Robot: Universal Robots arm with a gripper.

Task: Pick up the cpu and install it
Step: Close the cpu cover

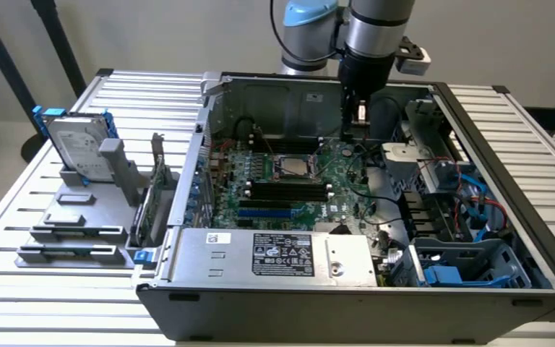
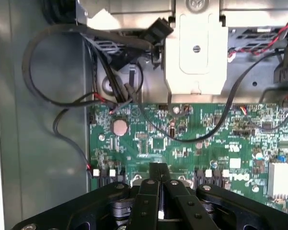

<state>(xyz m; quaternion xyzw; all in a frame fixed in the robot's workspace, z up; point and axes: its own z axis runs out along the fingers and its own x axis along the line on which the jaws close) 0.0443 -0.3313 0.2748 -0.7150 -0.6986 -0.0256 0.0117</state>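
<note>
Hanging vertical, gripper [image 2: 159, 167] closed above motherboard [image 2: 201, 139]

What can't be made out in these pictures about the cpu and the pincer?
Exterior view: the socket is too small to tell whether the silver square in it is the cpu, or whether it is seated.
Exterior view: the pincer tip blends into dark cables, so contact with the motherboard is unclear.
Wrist view: the shut pincer and its black body hide the motherboard beneath.
</note>
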